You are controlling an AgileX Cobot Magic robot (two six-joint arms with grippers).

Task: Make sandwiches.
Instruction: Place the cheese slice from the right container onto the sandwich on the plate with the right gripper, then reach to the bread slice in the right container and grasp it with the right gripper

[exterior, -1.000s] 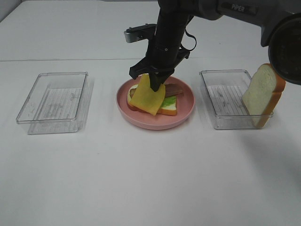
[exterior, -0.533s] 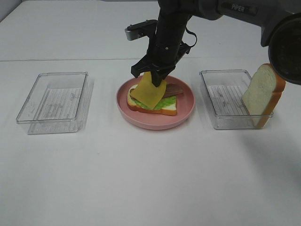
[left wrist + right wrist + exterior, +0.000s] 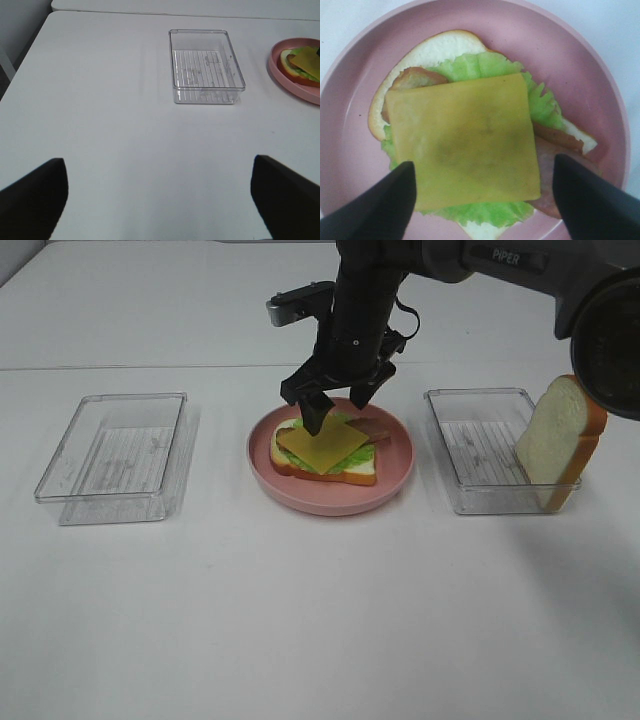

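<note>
Sandwiches are one bread slice short of done: in the high view the open stack [image 3: 325, 451] lies on the pink plate [image 3: 395, 480], cheese slice [image 3: 322, 444] flat on top, with the right gripper [image 3: 335, 405] just above it, jaws spread and empty. The second bread slice [image 3: 558, 443] leans upright against the right tray [image 3: 478, 450]; the left tray [image 3: 115, 455] stands well apart. My judgement: lift straight up so the cheese is not dragged, then fetch that bread.

Left wrist view: the left gripper [image 3: 157, 197] hangs over bare table [image 3: 100, 125], fingers wide apart, holding nothing.

Right wrist view: square yellow cheese [image 3: 462, 140] covers frilly green lettuce [image 3: 485, 62]; brown bacon [image 3: 560, 137] pokes out one side over white bread [image 3: 437, 47].
</note>
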